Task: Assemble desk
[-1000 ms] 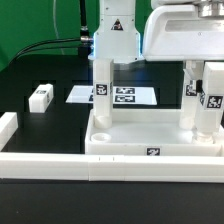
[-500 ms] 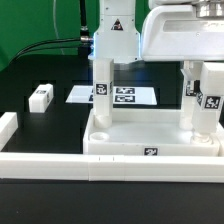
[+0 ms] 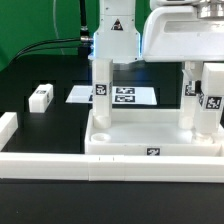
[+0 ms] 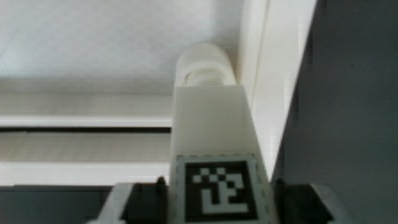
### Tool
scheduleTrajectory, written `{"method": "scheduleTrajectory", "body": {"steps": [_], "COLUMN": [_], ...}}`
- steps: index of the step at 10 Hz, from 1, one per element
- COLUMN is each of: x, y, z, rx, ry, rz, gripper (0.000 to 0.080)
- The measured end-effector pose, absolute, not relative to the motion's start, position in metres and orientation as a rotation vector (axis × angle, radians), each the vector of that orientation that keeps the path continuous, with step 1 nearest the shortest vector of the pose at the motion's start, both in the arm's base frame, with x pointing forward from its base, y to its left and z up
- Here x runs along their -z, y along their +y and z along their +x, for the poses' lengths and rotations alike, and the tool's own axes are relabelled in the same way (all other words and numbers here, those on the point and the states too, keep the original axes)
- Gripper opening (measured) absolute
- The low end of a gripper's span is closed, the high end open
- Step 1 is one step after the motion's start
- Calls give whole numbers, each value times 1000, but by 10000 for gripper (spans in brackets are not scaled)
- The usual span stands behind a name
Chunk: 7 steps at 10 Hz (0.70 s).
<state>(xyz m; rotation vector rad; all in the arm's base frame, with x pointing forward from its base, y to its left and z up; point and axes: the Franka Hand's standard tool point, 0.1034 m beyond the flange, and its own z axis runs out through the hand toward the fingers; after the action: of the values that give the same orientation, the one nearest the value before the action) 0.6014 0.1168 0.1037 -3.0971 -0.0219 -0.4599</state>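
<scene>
Holds exactly as a second ago, gripper clamped on the upright leg planted in the desk slab corner just below, marker board close behind, two more standing legs across the slab, loose leg well off toward the exterior view's left.

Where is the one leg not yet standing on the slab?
The leg lies on the table at the exterior view's left, left of the marker board, apart from the slab.
</scene>
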Motion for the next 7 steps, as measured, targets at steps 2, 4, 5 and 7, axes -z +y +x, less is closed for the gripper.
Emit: {"method": "scheduleTrajectory", "body": {"steps": [2,4,5,7], "x": [-103,-98,-96,-96], "y": [117,116,116,115], "z": [601,599,598,599], "rx": [458,446,447,461], "ry": [-24,-26,-24,0], "rz": [-3098,-3103,-3103,-3096], "gripper": [287,287,287,287]}}
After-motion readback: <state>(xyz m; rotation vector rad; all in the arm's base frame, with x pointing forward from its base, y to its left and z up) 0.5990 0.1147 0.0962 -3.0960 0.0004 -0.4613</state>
